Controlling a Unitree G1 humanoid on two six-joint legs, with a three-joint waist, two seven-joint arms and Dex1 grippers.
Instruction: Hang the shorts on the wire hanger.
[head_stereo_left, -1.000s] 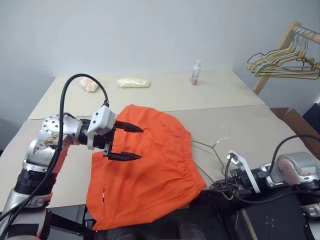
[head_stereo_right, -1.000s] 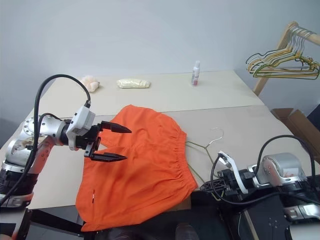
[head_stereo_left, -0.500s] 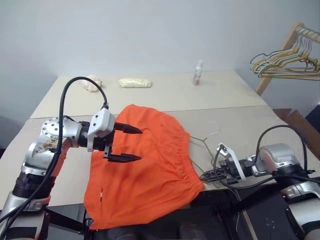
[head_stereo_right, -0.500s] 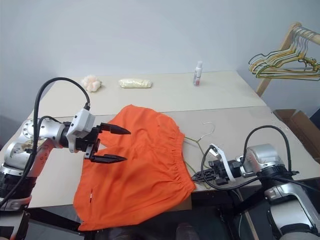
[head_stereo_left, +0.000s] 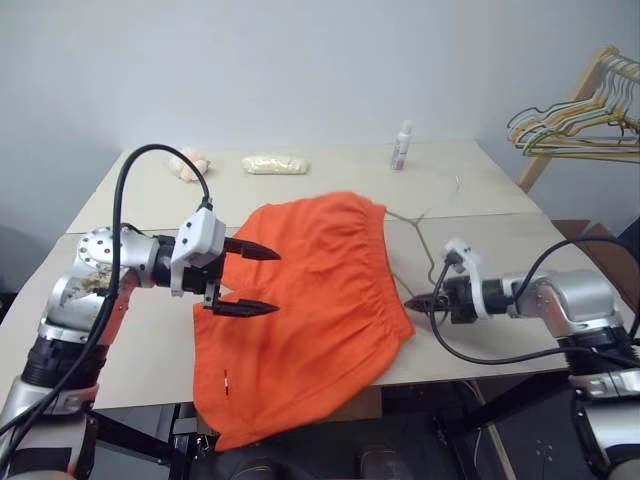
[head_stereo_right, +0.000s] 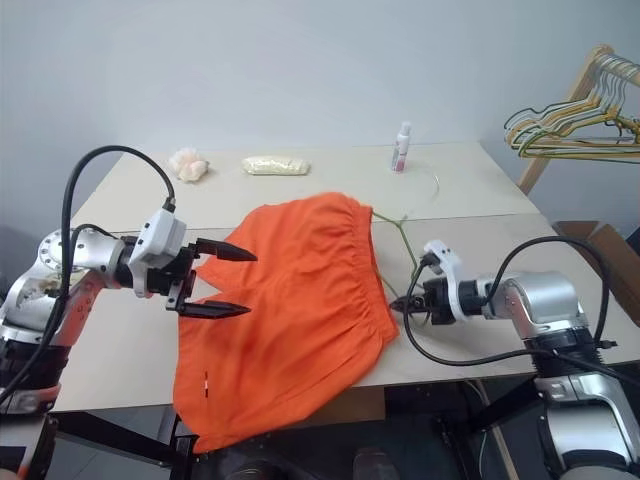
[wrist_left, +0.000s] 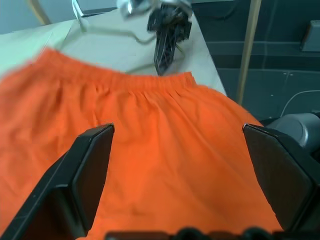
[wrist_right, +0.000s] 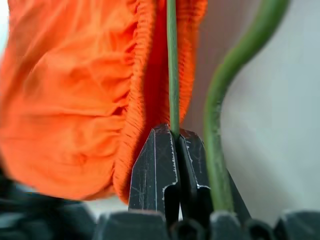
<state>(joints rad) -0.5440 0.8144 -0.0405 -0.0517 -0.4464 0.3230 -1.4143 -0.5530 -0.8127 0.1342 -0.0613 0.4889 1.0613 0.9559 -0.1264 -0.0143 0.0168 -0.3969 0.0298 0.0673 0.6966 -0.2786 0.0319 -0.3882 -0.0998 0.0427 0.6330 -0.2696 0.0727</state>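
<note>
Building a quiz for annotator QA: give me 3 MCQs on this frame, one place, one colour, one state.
1. Where does the small bottle stand?
A. far side of the table
B. on the shorts
C. on the floor

2. What colour are the shorts?
A. blue
B. orange
C. white

3. The right end effector is:
A. wide open
B. shut on the bottle
C. shut on the wire hanger

Answers: 1 A, it stands near the table's back edge; 2 B, bright orange fabric; 3 C, right wrist view shows both fingers pinching the thin wire.
</note>
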